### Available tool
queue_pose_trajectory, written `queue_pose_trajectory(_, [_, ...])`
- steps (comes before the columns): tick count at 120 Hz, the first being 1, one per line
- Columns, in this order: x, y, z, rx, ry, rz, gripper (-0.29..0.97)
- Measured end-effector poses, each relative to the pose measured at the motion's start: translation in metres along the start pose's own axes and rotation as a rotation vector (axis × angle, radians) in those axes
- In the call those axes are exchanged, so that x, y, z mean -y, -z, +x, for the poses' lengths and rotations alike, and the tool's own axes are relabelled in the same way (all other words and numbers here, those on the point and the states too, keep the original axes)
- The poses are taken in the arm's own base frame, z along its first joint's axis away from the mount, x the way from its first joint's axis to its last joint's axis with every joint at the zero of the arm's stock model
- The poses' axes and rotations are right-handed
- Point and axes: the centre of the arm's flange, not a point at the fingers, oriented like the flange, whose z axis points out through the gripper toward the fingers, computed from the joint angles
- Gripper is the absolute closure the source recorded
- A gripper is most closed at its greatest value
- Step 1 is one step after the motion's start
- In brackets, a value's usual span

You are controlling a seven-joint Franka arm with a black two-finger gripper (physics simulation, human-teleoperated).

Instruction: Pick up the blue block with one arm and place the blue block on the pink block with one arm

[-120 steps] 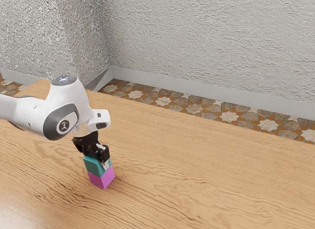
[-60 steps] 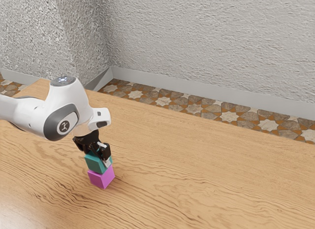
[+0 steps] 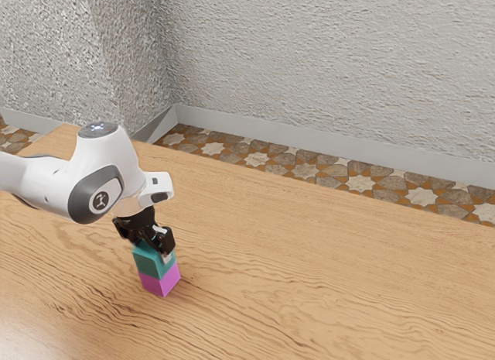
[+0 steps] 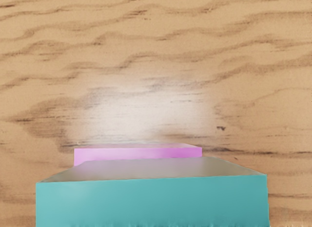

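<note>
Blue block rests squarely on the pink block, out on the open tabletop. The gripper is right at the blue block's upper part.

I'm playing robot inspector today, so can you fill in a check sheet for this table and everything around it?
Surface: wooden table, light grain, flat.
Job's things: blue block, which looks teal here, sits on top of the pink block. The pink block stands on the table.
Clutter: nothing seen.
Grippers: one black gripper right at the top of the blue block. Whether it is open or shut cannot be told.
Cables: nothing seen.
Surroundings: rough grey wall behind the table, patterned tile floor along its foot.
</note>
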Motion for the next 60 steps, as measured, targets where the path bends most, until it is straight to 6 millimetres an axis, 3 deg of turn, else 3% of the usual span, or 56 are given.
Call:
queue_pose_trajectory(23, [0.000,0.002,0.000,-0.002,-0.010,-0.006,0.11])
queue_pose_trajectory(31, [0.000,0.011,0.001,-0.021,-0.015,-0.010,0.08])
queue_pose_trajectory(39, [-0.001,0.036,0.001,-0.068,-0.024,-0.018,0.07])
queue_pose_trajectory(55, [0.001,0.100,-0.001,-0.146,-0.041,-0.029,0.04])
queue_pose_trajectory(60, [0.002,0.126,0.007,-0.170,-0.042,-0.029,0.04])
